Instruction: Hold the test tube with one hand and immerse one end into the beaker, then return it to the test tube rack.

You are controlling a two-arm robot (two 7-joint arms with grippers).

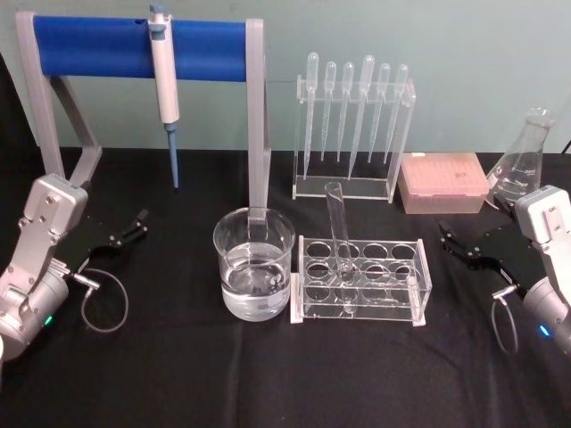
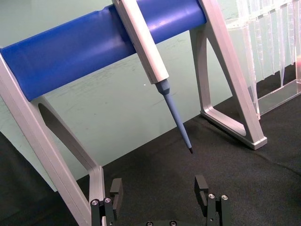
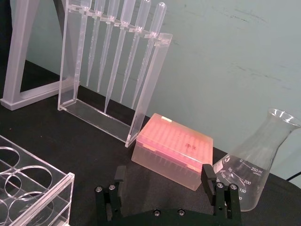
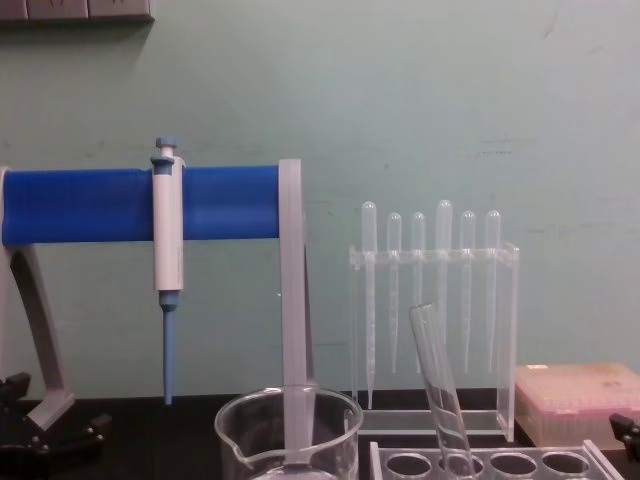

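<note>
The test tube (image 1: 338, 234) leans in a hole of the clear tube rack (image 1: 360, 280) at the table's middle, its rim tilted to the left; in the chest view the test tube (image 4: 439, 381) rises out of the rack. The beaker (image 1: 254, 264), about half full of clear liquid, stands just left of the rack and also appears in the chest view (image 4: 288, 432). My left gripper (image 1: 128, 229) rests open at the left of the table, well away from the beaker. At the right my right gripper (image 1: 450, 239) is open beside the rack. Both wrist views show open, empty jaws: left gripper (image 2: 158, 187), right gripper (image 3: 163, 175).
A stand with a blue bar (image 1: 134, 49) holds a hanging pipettor (image 1: 165, 85) behind the beaker. A clear holder with several plastic pipettes (image 1: 353, 125) stands behind the rack. A pink tip box (image 1: 443, 182) and a conical flask (image 1: 523, 160) sit at the back right.
</note>
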